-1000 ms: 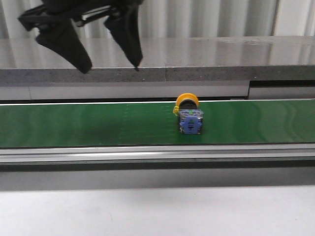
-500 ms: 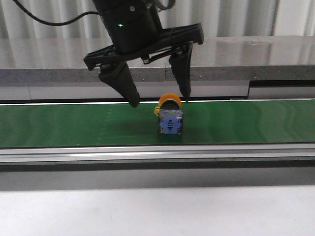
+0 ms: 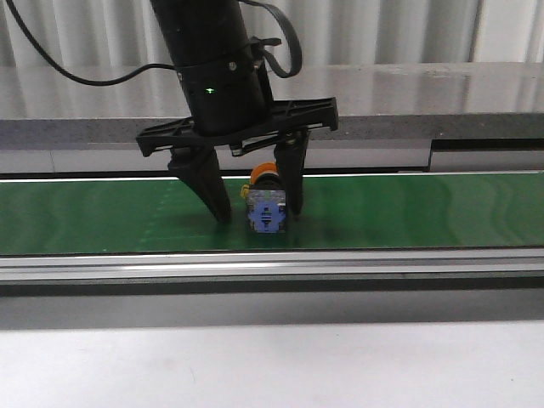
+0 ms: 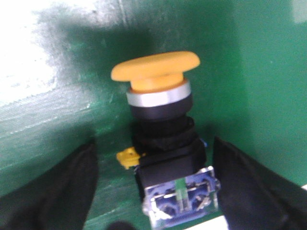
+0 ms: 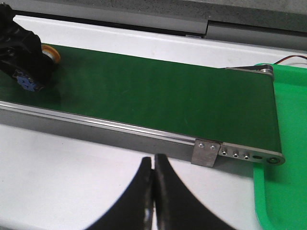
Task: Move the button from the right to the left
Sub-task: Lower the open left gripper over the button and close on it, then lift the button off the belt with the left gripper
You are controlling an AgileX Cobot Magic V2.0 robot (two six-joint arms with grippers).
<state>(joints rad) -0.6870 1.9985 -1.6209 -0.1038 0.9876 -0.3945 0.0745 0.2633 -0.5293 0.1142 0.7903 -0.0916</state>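
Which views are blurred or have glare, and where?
Left wrist view: button soft and slightly blurred, bright glare on the belt beside it. Front view: sharp, with reflections on the grey ledge. Right wrist view: sharp, even light.

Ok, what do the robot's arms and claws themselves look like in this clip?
The left arm is a black cylinder with a small green indicator light and a black cable looping off it. Its left claw has a flat black crossbar carrying two tapered, wedge-shaped black fingers. The right claw shows only two matching black, curved, pointed fingers.
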